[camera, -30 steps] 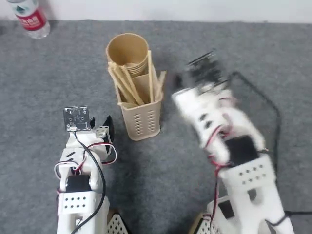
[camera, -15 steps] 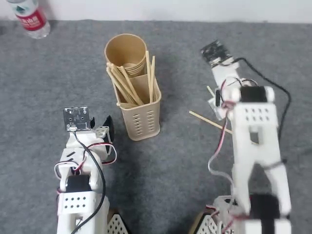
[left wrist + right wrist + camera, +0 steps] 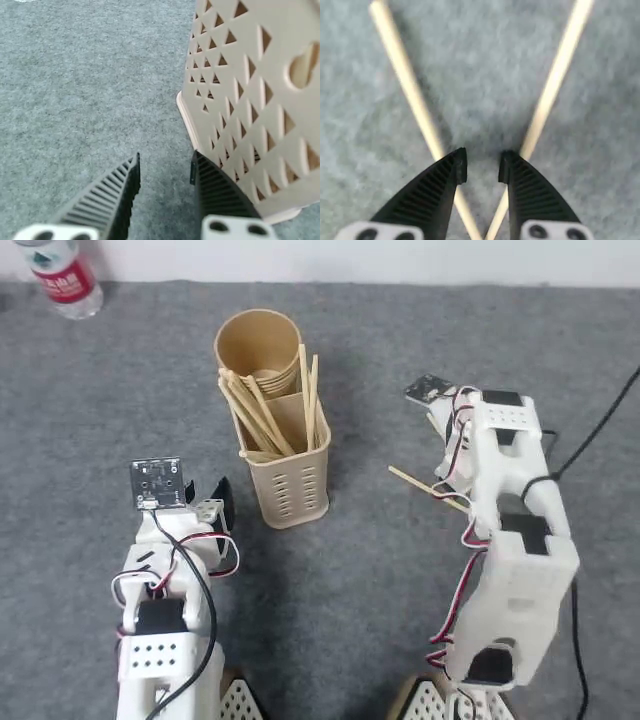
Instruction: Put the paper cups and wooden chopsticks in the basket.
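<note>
A grey, felt-like cover (image 3: 100,390) is spread over the whole table. Right under the right pincer (image 3: 482,160) two wooden chopsticks lie flat on it. They come close together below the fingertips and spread apart ahead of them, one chopstick (image 3: 410,90) running out past one fingertip and the other chopstick (image 3: 555,80) past the other. The beige perforated basket (image 3: 250,100) stands upright on the cover just beside the left pincer (image 3: 165,162), close against one fingertip. A plastic bottle (image 3: 65,275) sits at the far edge, well apart from both pincers.
</note>
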Tool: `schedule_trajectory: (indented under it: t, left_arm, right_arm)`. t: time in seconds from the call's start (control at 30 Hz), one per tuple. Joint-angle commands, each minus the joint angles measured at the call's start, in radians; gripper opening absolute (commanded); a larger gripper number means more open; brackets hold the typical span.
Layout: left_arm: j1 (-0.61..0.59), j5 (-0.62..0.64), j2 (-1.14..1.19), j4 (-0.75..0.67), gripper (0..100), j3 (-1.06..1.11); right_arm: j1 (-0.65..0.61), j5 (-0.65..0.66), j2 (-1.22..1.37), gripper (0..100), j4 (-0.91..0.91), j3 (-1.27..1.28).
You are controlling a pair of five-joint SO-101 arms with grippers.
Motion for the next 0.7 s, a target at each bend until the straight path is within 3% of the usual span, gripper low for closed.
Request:
schedule_trajectory:
  t: [0.0, 0.13, 0.37, 0.5, 0.67]
  left_arm:
    - [0.003, -0.009, -0.011, 0.000, 17, -0.010]
    - [0.003, -0.009, -0.011, 0.000, 17, -0.010]
    - [0.003, -0.009, -0.011, 0.000, 17, -0.010]
    - [0.003, -0.009, -0.011, 0.000, 17, -0.010]
    - [0.003, -0.009, -0.011, 0.000, 17, -0.010]
  right_arm:
    - [0.019, 0.014, 0.050, 14.4, 0.039, -0.118]
    - [0.015, 0.015, 0.093, 0.0, 0.084, -0.189]
    - [0.022, 0.014, 0.015, 4.3, 0.140, -0.207]
    - [0.021, 0.012, -0.104, 12.0, 0.150, -0.199]
    - [0.019, 0.014, -0.079, 16.2, 0.071, -0.153]
